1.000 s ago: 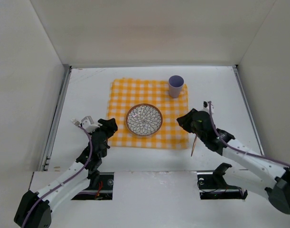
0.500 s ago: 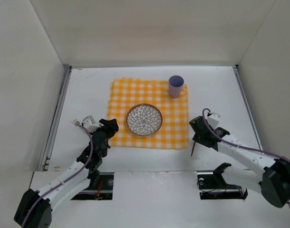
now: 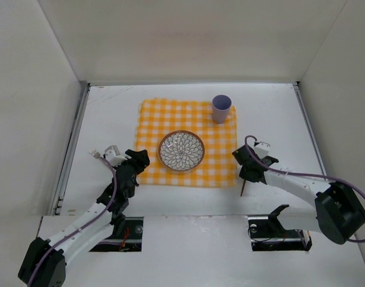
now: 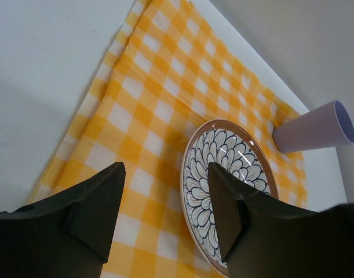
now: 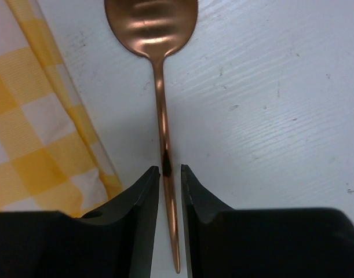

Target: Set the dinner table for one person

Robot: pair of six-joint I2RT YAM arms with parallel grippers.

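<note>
**Two grippers low at the cloth's near corners**

Both arms reach in from the near edge of the dinner table [image 3: 110,113], the wide white surface with a metal rail [image 3: 71,149] down its left side. The yellow-and-white checked cloth [image 3: 170,116] lies mid-table with bare white on every side. The widest open strips are along the left and right rails.

A flower-patterned plate [image 3: 181,150] sits on the near half of the cloth. A lilac cup [image 3: 221,109] stands at the cloth's far right corner, well apart from the plate.

The left gripper [image 4: 165,168] hangs over the cloth's near left corner. Its jaws are spread wide with nothing between them, and the plate shows through the gap.

The right gripper [image 5: 170,169] is down at the cloth's near right edge. It straddles the handle of a copper spoon [image 5: 159,87] that lies on bare table just beside the cloth. The jaws are only narrowly parted, and a sliver of white shows beside the handle, so they are not clamped on it.

Plain white walls close in the table at the back and both sides.
</note>
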